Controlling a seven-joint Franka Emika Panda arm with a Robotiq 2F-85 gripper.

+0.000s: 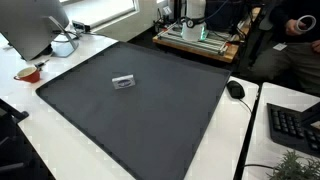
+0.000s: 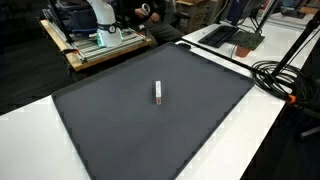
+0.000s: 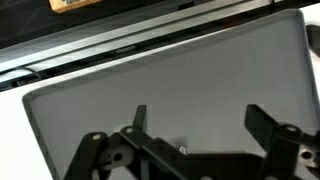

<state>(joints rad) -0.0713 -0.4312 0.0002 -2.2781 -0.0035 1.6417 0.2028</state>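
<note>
1. Across the bottom of the wrist view, the black two-fingered Robotiq gripper (image 3: 200, 125) is hanging with its jaws standing wide apart, gripping nothing and touching nothing.
2. Beneath it, the large dark grey fabric mat (image 3: 90, 100) is filling most of that view, and bare mat is showing in the gap between the fingers (image 3: 140, 118).
3. Near the middle of the mat, in both exterior views, the small white and grey rectangular block (image 1: 123, 83) is lying flat, well apart from every edge.
4. Just below the gap in the wrist view, a tiny pale speck is showing, too small to tell whether it is the block.
5. Beyond the mat's edge, in an exterior view, the black computer mouse (image 1: 235, 90) is resting on the white table (image 1: 250, 135), with the black keyboard (image 1: 295, 125) lying near it.
</note>
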